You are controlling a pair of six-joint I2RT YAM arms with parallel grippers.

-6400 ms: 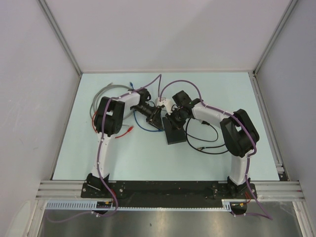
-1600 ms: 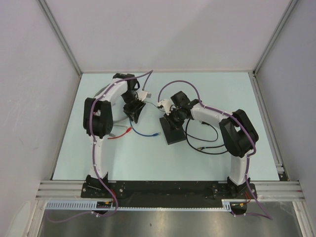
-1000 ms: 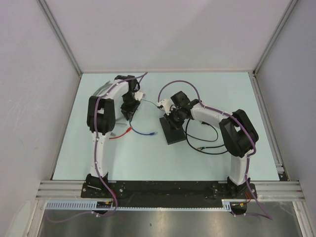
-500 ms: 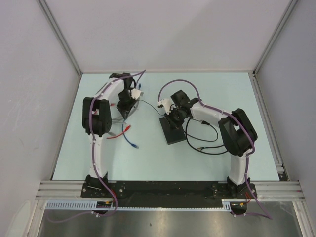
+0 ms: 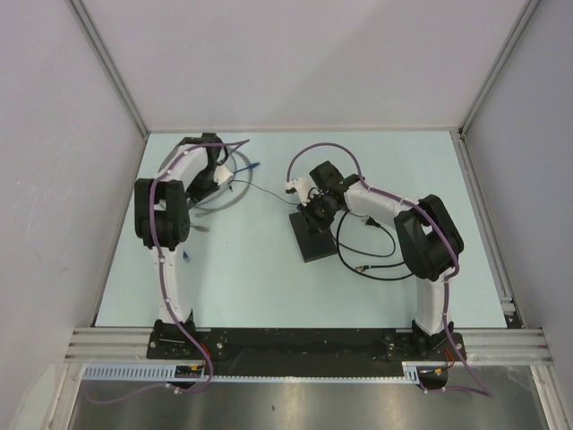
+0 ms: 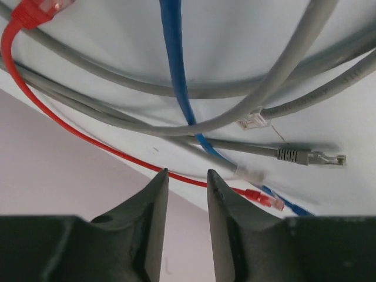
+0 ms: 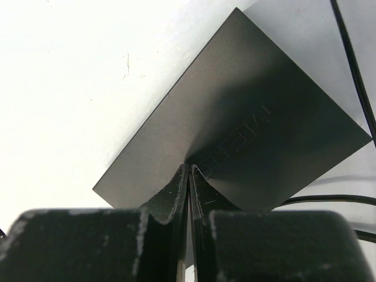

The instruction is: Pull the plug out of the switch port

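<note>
The flat black switch box (image 5: 318,244) lies mid-table; its port is too small to make out, and no blue cable reaches it. My right gripper (image 5: 315,213) is shut, its tips (image 7: 189,166) resting on the box's top face (image 7: 252,106). My left gripper (image 5: 208,179) is far left at the back, over a tangle of cables. In the left wrist view its jaws (image 6: 185,171) stand apart with nothing between them. The blue cable (image 6: 175,64) runs past them, and a blue plug (image 5: 254,166) lies to the right of that gripper.
Grey cables (image 5: 224,195) loop under the left gripper, one ending in a grey plug (image 6: 311,157). A red cable (image 6: 29,14) and a red plug (image 6: 264,198) lie among them. A thin black cable (image 5: 367,262) curls right of the box. White walls enclose the table.
The left arm swung left and toward the back corner, dragging the blue cable's loose end away from the box. Its jaws closed, then parted again. The right arm stayed on the box.
</note>
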